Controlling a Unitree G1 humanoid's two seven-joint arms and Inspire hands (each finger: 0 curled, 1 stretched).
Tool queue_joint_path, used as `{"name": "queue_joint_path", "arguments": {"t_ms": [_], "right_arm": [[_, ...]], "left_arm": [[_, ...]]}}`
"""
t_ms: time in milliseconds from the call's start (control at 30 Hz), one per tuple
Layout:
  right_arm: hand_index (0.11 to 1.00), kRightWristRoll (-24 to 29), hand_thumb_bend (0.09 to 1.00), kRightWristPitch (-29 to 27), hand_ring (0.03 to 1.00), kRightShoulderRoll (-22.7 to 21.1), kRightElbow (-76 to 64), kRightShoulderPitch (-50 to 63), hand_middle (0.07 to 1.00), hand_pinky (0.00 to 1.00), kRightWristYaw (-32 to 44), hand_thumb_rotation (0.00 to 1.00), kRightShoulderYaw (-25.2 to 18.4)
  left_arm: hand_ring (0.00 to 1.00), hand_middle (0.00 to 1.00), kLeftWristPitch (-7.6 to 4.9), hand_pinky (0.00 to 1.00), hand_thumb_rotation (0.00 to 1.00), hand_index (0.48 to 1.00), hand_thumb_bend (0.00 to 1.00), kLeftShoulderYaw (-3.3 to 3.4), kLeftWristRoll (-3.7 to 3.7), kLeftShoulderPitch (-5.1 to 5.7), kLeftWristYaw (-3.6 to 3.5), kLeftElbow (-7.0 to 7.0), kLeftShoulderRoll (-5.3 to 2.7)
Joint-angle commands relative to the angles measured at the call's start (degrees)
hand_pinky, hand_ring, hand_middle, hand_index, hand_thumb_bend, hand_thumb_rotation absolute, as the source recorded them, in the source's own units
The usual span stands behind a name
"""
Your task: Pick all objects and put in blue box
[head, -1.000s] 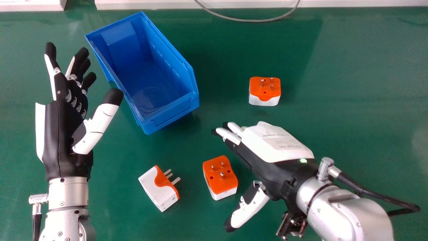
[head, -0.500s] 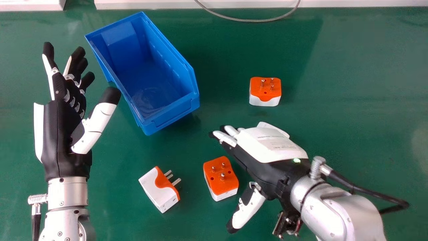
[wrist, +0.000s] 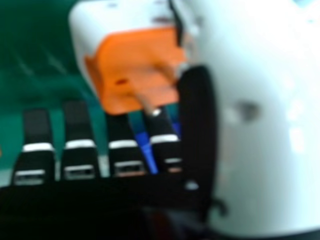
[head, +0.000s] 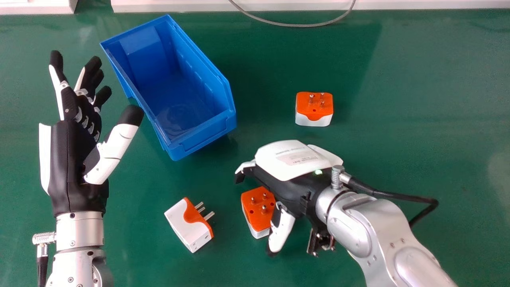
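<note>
In the head view, the right hand [head: 293,159], low and right of centre, is wide around a plug adapter [head: 257,207], contact hard to tell, with a second adapter [head: 185,225] lower left, a third adapter [head: 314,108] upper right of centre, the blue box [head: 203,137] upper left and the open left hand [head: 71,159] far left.

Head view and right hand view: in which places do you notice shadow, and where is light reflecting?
Head view: darker shadow on the green table beside the blue box, a pale reflection near the table's right edge, highlights on the silver right forearm. Right hand view: bright glare spots on the white thumb of the right hand.
</note>
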Motion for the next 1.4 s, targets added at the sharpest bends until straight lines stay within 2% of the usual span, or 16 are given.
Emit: {"name": "queue_joint_path", "arguments": {"t_ms": [0,33,133,233,300,367,433,533,700,800,867,967,1067,1200,1367], "right_arm": [[0.712,1.8,0.663,-1.8,0.691,0.6,3.5,1.3,0.776,0.65,-2.4,0.0,0.8],[0.691,1.9,0.61,-2.3,0.679,0.7,4.2,1.3,0.753,0.61,-3.7,0.0,0.8],[0.668,3.2,0.563,-3.8,0.665,1.4,6.6,1.2,0.728,0.56,-7.7,0.0,0.4],[0.601,3.9,0.536,-5.6,0.531,1.8,8.1,1.3,0.622,0.43,-12.1,0.0,0.2],[0.601,5.8,0.536,-6.3,0.531,2.4,8.0,1.8,0.622,0.43,-13.8,0.0,-0.8],[0.601,7.1,0.536,-6.9,0.531,2.6,7.4,2.2,0.622,0.43,-15.1,0.0,-1.3],[0.591,8.3,0.53,-8.0,0.5,2.5,6.9,2.6,0.596,0.41,-16.5,0.0,-1.8],[0.567,10.5,0.521,-9.5,0.459,2.5,6.5,2.9,0.567,0.37,-17.8,0.0,-2.7],[0.538,11.1,0.514,-10.9,0.421,2.3,6.4,2.8,0.537,0.36,-19.6,0.0,-2.9],[0.523,11.3,0.511,-11.8,0.404,2.1,6.4,2.9,0.526,0.36,-20.7,0.0,-3.0],[0.519,11.4,0.51,-12.6,0.402,1.9,6.3,2.9,0.525,0.36,-21.4,0.0,-3.0],[0.513,10.9,0.51,-14.3,0.402,1.6,5.8,3.2,0.528,0.36,-23.6,0.0,-3.1],[0.511,10.3,0.506,-14.5,0.411,1.5,4.2,3.7,0.534,0.35,-24.7,0.0,-3.3],[0.511,10.3,0.498,-15.2,0.429,1.1,0.9,4.5,0.541,0.33,-26.5,0.0,-4.5],[0.52,13.0,0.496,-18.0,0.436,0.6,-5.2,4.7,0.502,0.34,-28.1,0.0,-8.2]], "left_arm": [[0.95,0.93,-1.07,0.91,0.55,0.918,0.86,0.43,0.4,0.02,0.36,-0.76,0.76],[0.95,0.93,-1.03,0.91,0.55,0.918,0.87,0.42,0.28,0.04,0.29,-0.78,0.76],[0.95,0.94,-1.17,0.92,0.55,0.919,0.87,0.38,-0.05,0.07,-0.01,-0.68,0.83],[0.95,0.94,-1.12,0.92,0.55,0.919,0.87,0.43,0.08,0.12,0.01,-0.72,0.95],[0.95,0.94,-1.22,0.92,0.55,0.919,0.87,0.47,0.03,0.05,-0.07,-0.56,1.0],[0.95,0.94,-1.45,0.92,0.55,0.919,0.87,0.51,0.38,-0.02,0.09,-0.37,1.06],[0.95,0.94,-1.31,0.92,0.55,0.918,0.87,0.49,0.23,-0.07,0.02,-0.37,0.98],[0.95,0.93,-1.28,0.91,0.55,0.917,0.87,0.55,0.68,-0.17,0.4,-0.3,0.98],[0.95,0.94,-1.21,0.92,0.55,0.917,0.87,0.48,-0.34,-0.2,-0.39,-0.34,0.86],[0.95,0.94,-1.19,0.92,0.54,0.919,0.87,0.57,-0.16,-0.1,-0.31,-0.37,0.83],[0.95,0.94,-1.39,0.92,0.54,0.919,0.87,0.66,0.67,-0.04,0.25,-0.3,0.92],[0.95,0.94,-1.36,0.91,0.55,0.92,0.87,0.6,0.24,0.0,-0.2,-0.43,0.88],[0.95,0.94,-1.36,0.91,0.55,0.921,0.87,0.62,0.0,0.01,-0.32,-0.47,0.75],[0.94,0.94,-1.52,0.91,0.55,0.92,0.87,0.66,0.57,0.02,0.12,-0.49,0.71],[0.94,0.93,-1.56,0.9,0.55,0.92,0.86,0.64,0.55,-0.21,0.16,-0.14,0.74]]}}
